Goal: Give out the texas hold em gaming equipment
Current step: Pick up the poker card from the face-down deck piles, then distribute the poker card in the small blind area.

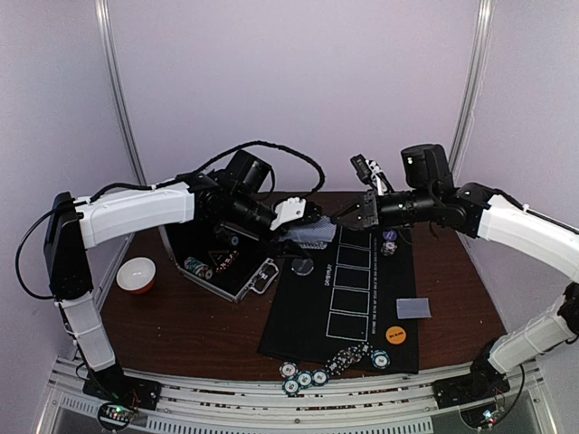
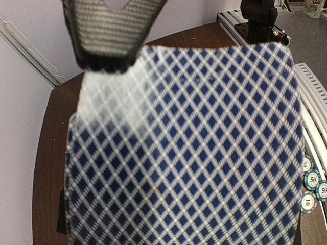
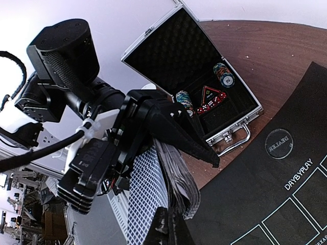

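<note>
Above a black mat [image 1: 298, 316], left jaws grip a deck of cards [image 1: 312, 235]; right jaws pinch closed on one card [image 3: 145, 204].

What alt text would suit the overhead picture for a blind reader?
Two white-and-black robot arms meet above a dark wooden table: the left gripper holds a deck of blue-patterned cards and the right gripper is closed at its edge. Below lie a black felt mat, an open metal case, poker chips, an orange disc and a bowl.
</note>
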Tool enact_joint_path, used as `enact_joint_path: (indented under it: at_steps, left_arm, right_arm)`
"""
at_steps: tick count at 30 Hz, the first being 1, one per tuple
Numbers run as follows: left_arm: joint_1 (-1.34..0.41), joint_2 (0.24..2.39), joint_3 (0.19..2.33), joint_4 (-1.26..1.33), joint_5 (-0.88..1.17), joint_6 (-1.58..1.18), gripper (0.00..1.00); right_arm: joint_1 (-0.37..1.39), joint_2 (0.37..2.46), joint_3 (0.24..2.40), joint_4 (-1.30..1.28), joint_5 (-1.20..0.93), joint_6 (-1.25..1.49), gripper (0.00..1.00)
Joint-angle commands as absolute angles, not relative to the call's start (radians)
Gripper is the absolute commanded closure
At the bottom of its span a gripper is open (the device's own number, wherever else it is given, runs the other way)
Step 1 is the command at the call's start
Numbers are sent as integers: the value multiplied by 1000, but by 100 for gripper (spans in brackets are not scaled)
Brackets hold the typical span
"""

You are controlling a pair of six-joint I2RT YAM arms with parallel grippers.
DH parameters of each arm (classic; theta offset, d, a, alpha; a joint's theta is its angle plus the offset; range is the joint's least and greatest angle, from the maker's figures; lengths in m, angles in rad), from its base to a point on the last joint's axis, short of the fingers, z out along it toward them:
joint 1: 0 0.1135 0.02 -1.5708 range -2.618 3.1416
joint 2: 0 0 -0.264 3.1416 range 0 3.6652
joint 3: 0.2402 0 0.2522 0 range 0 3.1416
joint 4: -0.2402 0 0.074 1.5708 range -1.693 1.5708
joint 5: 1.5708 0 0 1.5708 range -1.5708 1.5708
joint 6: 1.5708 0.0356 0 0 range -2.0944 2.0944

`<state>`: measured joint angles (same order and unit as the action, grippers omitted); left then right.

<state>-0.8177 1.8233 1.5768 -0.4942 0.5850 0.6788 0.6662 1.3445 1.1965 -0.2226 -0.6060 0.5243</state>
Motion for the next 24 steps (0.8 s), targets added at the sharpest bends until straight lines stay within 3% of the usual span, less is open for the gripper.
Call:
enact_joint_path:
  at_steps: [1,13,24]
  left_arm:
    - [-808,1778,1572,-465,584,678,42]
    - [-806,1777,1569,-465,583,676,43]
    - [-804,1770,1563,-465,589,672,42]
  right_arm:
    - [649,1293,1249,-269,-600,490,100]
    - [544,1214,1267,-242,-658,533,100]
    - [180,1235,1233,-409,-450,299,100]
